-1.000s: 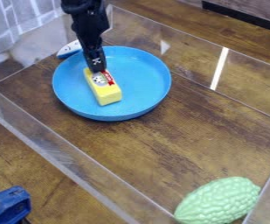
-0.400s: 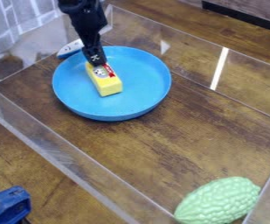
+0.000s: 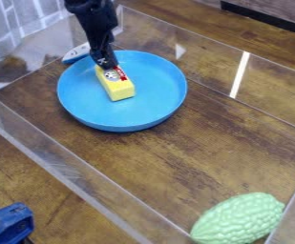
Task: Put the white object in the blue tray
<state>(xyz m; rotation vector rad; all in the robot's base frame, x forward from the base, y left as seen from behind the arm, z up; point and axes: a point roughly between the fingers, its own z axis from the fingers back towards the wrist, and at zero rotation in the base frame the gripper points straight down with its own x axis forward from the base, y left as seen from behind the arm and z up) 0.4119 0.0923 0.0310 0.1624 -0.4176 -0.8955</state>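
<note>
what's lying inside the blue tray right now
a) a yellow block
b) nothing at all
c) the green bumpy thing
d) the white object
a: the yellow block lies inside the blue tray, under the end effector; the white object sits outside, behind the tray's far rim, and the green bumpy thing is off at the near right corner.

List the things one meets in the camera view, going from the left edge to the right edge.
Dark blue object at the bottom left corner → blue tray → yellow block lying in the tray → green bumpy object at the bottom right. The white object and the arm overlap the tray's left part, so they are left out.
</note>
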